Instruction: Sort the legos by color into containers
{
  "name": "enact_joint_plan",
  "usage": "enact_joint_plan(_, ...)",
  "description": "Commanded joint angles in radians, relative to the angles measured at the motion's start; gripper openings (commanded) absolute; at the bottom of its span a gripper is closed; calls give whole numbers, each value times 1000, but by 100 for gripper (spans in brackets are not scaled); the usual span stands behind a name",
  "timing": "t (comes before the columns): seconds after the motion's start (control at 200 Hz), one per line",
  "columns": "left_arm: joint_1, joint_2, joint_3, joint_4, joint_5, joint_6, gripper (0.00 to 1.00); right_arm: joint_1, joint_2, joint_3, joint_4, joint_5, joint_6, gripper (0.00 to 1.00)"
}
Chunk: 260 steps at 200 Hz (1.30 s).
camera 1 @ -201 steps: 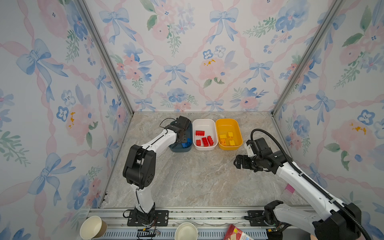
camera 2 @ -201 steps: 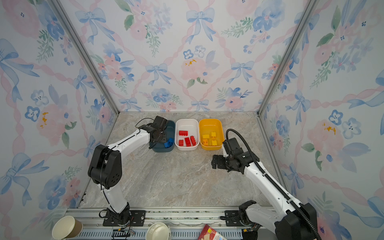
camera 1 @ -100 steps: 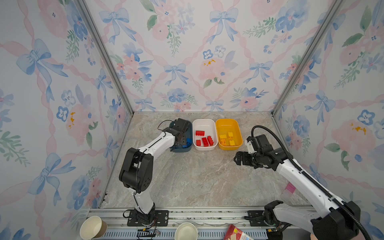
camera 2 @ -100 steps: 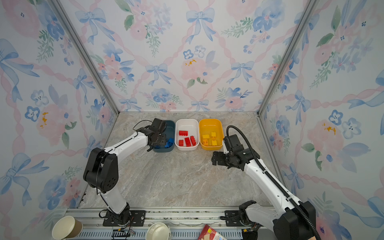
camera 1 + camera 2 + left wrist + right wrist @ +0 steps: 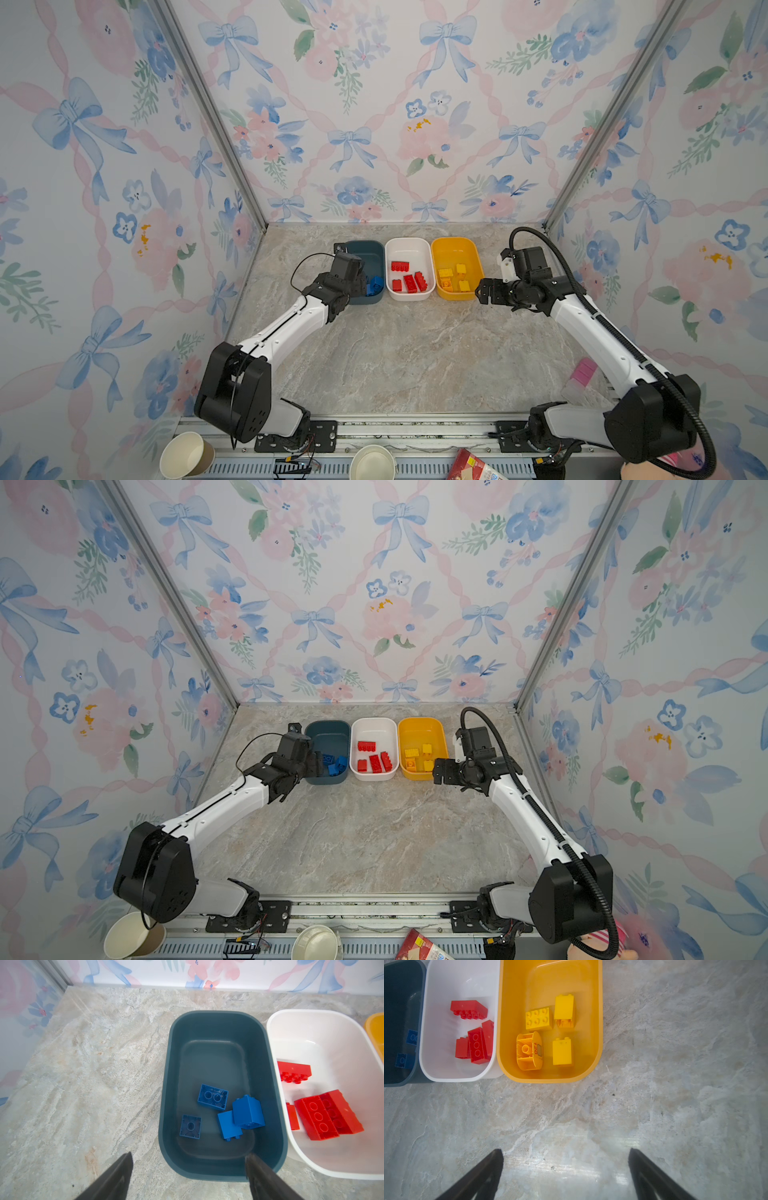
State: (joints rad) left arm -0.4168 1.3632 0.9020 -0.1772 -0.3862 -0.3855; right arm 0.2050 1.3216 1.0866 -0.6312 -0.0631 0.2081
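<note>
on rounded yellow lego (image 5: 529, 1053): "120"

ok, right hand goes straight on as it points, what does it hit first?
Likely the yellow tub, at its near wall; the open right hand points at it. Height is unclear; it might clear the rim.

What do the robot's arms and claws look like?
The left arm and right arm are white tubes with chunky black joints. The left gripper and right gripper each end in two dark fingers tapering to points. A thick ribbed black hose runs along the right arm; a thin black wire loops by the left one.
</note>
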Motion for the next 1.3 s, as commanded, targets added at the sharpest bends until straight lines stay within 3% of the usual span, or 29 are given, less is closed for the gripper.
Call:
enact_joint_plan(0.0,15,-73,-119,236,-28,56,90,-29,6,-27,176,49,-94,97)
enact_joint_plan(0.215,63,-165,-364,574,-35,140,90,-120,-24,-226,575,48,-182,97)
enact_joint_plan(0.5,132,-162,-525,854,-19,266,90,-180,10,-494,1009,-5,-217,97)
enact_joint_plan(0.82,170,-142,-704,1178,25,315,89,-205,57,-663,1334,-17,-208,97)
enact_joint_plan(1.295,292,28,-816,1564,120,323,87,-210,220,-762,1665,-37,-211,97)
